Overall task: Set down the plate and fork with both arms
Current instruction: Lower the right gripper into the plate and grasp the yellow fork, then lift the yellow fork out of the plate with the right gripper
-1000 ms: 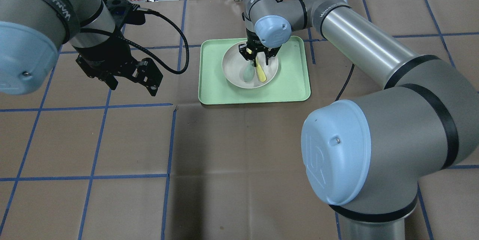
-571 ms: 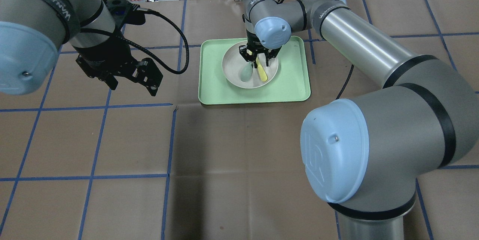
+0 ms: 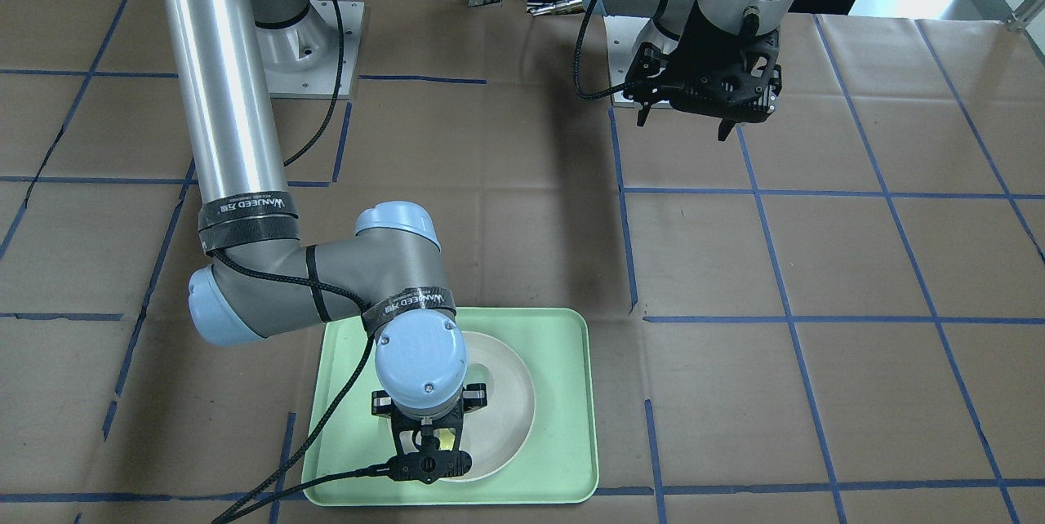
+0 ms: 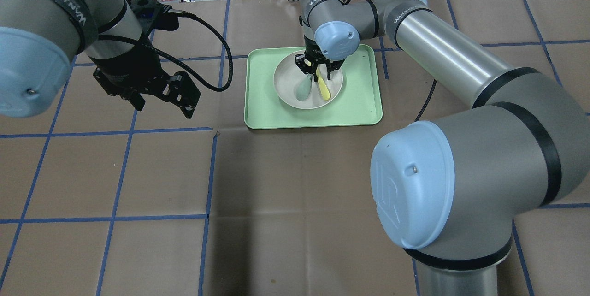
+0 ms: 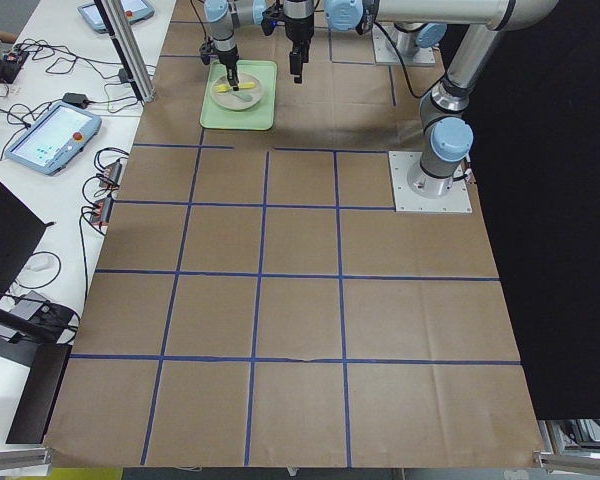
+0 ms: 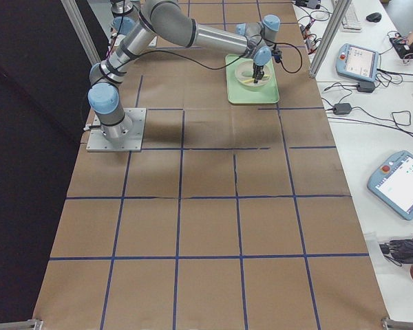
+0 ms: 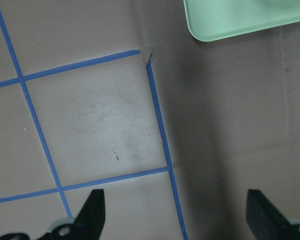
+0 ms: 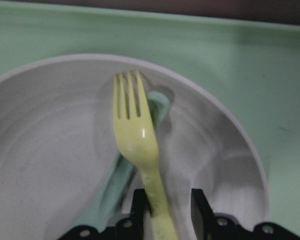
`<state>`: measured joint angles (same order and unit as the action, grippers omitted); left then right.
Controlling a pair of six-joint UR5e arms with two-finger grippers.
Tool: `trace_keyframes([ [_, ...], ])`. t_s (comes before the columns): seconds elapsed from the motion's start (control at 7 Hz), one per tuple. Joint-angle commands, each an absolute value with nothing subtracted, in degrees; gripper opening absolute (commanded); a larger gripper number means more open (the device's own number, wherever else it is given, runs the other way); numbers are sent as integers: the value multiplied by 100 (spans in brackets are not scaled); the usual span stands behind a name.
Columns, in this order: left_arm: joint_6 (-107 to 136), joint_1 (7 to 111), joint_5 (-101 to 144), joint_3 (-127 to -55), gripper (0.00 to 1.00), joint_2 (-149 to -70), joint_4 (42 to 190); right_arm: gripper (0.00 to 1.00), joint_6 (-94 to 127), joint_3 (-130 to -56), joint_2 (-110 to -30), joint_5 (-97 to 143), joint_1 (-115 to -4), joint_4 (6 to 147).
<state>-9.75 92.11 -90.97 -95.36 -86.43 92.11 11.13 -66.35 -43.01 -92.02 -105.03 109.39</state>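
The off-white plate sits on the light-green tray at the far middle of the table. The pale-yellow fork lies in the plate, crossing the grey-green spoon. My right gripper points down into the plate. In the right wrist view the gripper is partly open around the handle of the fork, whose tines rest over the spoon. My left gripper hangs open and empty above bare table, left of the tray; it shows wide open in the left wrist view.
The table is covered in brown paper with a blue tape grid. A tray corner shows in the left wrist view. Cables and teach pendants lie beyond the far edge. The right arm's elbow looms over the near right.
The right arm has shifted slightly over the plate, and the fork's free end has swung a little to the right. The left arm has not moved.
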Motion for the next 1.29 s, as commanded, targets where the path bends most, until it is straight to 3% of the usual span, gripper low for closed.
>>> trace_keyframes([
  [0.0, -976, 9211, -9097, -9536, 99, -8640, 9211, 35, 1108, -6636, -4289, -9211, -10503, 10942],
  [0.57, -976, 9211, -9097, -9536, 99, -8648, 9211, 6, 1142, -6627, -4289, -9211, -10494, 10942],
  [1.14, -976, 9211, -9097, -9536, 99, -8631, 9211, 0, 1195, -6504, -4368, -9150, -10485, 10916],
])
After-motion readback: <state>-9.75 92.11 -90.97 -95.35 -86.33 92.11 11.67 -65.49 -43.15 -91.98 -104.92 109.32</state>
